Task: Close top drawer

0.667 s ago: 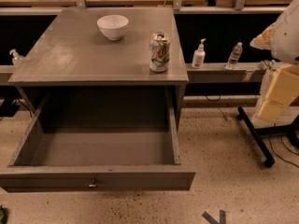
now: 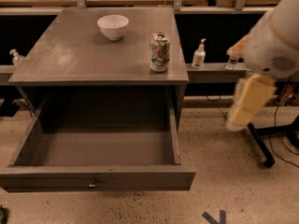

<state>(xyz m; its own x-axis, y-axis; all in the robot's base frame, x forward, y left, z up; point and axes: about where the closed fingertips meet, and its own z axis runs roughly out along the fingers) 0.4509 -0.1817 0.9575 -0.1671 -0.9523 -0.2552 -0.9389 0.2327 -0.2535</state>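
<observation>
The gripper [image 2: 245, 104] is at the right, in the air beside the cabinet [image 2: 70, 55], fingers spread. Touches nothing; hangs cream-coloured, tilted down and leftward from a bulky white arm [image 2: 275, 36] entering at the upper right. Well apart from the top drawer [image 2: 140, 177], pulled far out below the cabinet top, knob [image 2: 92, 184] forward. On top: white bowl [image 2: 113, 26], can [image 2: 160, 52].
</observation>
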